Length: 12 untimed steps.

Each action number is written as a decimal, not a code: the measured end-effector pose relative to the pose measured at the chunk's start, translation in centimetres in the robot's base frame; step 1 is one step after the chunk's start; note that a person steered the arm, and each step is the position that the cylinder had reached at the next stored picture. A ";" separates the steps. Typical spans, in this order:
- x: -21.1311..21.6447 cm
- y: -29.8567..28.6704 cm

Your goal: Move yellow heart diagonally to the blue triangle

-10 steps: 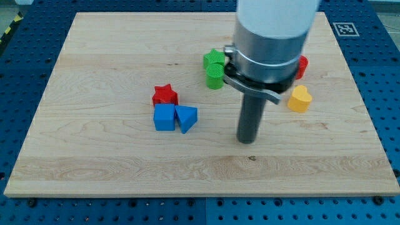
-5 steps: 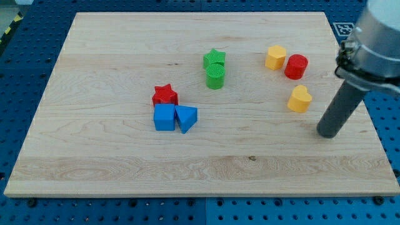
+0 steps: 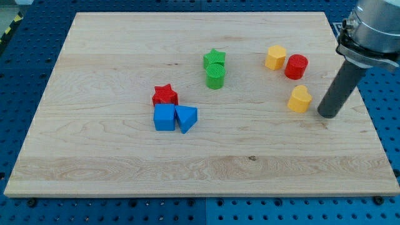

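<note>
**A:** What lies nearest the view's bottom?

**B:** A dark blue perforated base (image 3: 187, 212), studded with holes, runs along the bottom edge and up both sides. On it sits a pale wooden board (image 3: 125, 169) with visible grain and a small dark knot right of centre in its lower part.

**A:** And the first blocks going up?

**B:** Left of centre, a blue cube (image 3: 164, 117) and the blue triangle (image 3: 186, 117) sit side by side, touching. A red star (image 3: 165, 95) sits just above the cube, against it.

**A:** Where is the yellow heart?

**B:** The yellow heart (image 3: 300, 99) lies on the view's right, well apart from the blue triangle, higher and far to its right.

**A:** And the rod?

**B:** My tip (image 3: 329, 115) rests on the board just beside the heart, to its right and slightly lower, with a narrow gap showing. It is a plain rod with nothing that opens or closes, and it holds nothing.

**A:** Farther up?

**B:** A green cylinder (image 3: 215, 76) with a green star (image 3: 214, 59) touching it from above, near the middle. To the right, a yellow hexagonal block (image 3: 275, 57) and a red cylinder (image 3: 296, 66) stand close together. At the top left corner, a strip of yellow-and-black tape (image 3: 9, 29) shows.
</note>
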<state>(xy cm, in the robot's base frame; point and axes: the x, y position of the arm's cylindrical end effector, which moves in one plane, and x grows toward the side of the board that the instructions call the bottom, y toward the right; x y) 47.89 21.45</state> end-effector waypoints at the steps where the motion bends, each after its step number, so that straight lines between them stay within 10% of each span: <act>1: -0.6 -1.1; 12: 1.5 -8.1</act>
<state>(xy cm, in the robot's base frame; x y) 49.44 13.37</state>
